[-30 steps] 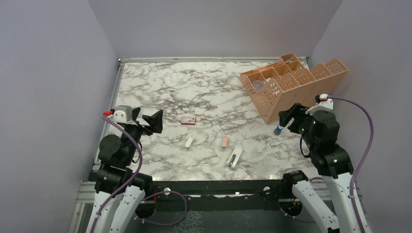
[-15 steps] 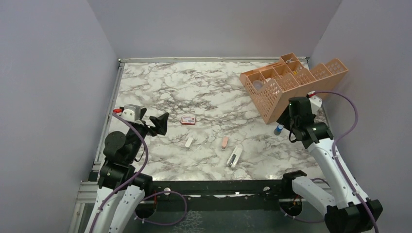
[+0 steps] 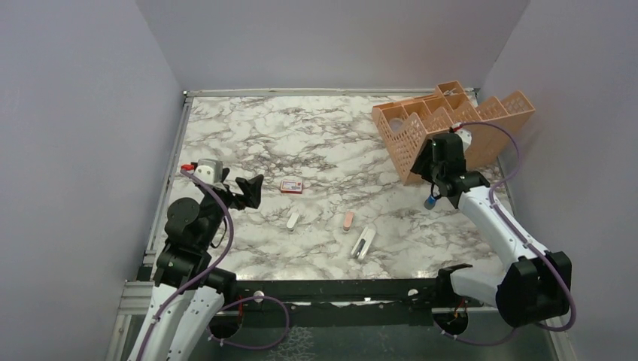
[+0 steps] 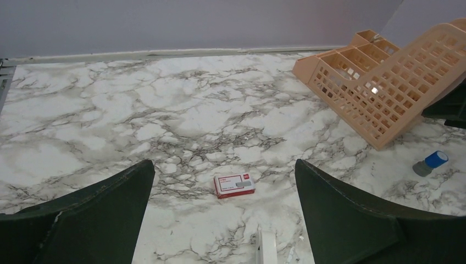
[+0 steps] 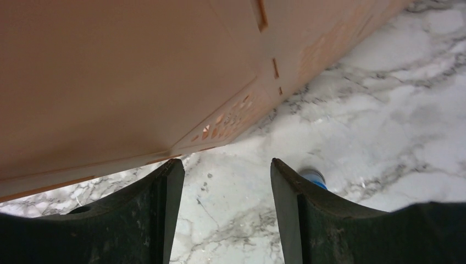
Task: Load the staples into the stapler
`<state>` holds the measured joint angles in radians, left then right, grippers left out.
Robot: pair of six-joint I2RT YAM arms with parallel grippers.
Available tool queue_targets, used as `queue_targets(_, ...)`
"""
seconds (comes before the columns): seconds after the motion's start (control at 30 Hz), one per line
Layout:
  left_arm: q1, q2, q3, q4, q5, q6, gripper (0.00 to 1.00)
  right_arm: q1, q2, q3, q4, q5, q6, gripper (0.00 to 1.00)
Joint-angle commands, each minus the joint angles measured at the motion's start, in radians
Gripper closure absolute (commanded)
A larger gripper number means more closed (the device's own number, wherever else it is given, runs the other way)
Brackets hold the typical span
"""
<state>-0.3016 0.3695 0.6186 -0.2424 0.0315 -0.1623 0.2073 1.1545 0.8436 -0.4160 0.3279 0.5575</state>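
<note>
Left pincer (image 3: 248,189) spread wide, empty, over the left of the surface (image 3: 316,143). Right pincer (image 5: 222,168) open, nothing held, close beside orange organiser (image 3: 410,131); blue cylinder (image 3: 430,201) nearby. Staples (image 3: 293,220) lie nearer than red-and-white box (image 3: 291,186), left of stapler (image 3: 363,243).
</note>
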Motion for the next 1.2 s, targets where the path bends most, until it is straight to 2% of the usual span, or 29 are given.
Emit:
queue_targets(0.0,-0.002,0.023,-0.003,-0.007,-0.024,0.009,0.01,-0.007,0.060,-0.006,0.211,-0.091,-0.091,0.36)
queue_targets(0.23,-0.002,0.105,0.001,-0.008,-0.019,0.003,0.01,-0.007,0.263,0.095,0.290,-0.139,-0.153,0.37)
queue_targets(0.33,-0.002,0.168,0.027,-0.023,-0.010,-0.064,0.01,-0.006,0.306,0.138,0.274,-0.220,-0.195,0.37)
queue_targets(0.5,-0.003,0.275,0.026,-0.019,0.045,-0.214,0.01,0.036,0.225,0.043,0.320,-0.371,-0.246,0.35)
queue_targets(0.6,-0.002,0.319,0.022,-0.018,0.017,-0.281,0.01,0.077,0.155,-0.032,0.326,-0.441,-0.239,0.34)
queue_targets(0.73,-0.003,0.345,0.006,-0.015,-0.080,-0.382,0.01,0.193,0.085,-0.111,0.364,-0.492,-0.245,0.34)
queue_targets(0.83,-0.002,0.354,-0.002,-0.011,-0.110,-0.437,0.01,0.324,0.092,-0.109,0.406,-0.512,-0.293,0.34)
queue_targets(0.97,-0.002,0.353,-0.003,-0.020,-0.133,-0.490,0.01,0.488,0.203,-0.042,0.458,-0.515,-0.364,0.34)
queue_targets(1.17,-0.002,0.322,-0.007,-0.064,-0.164,-0.554,0.07,0.592,0.444,0.165,0.421,-0.492,-0.487,0.33)
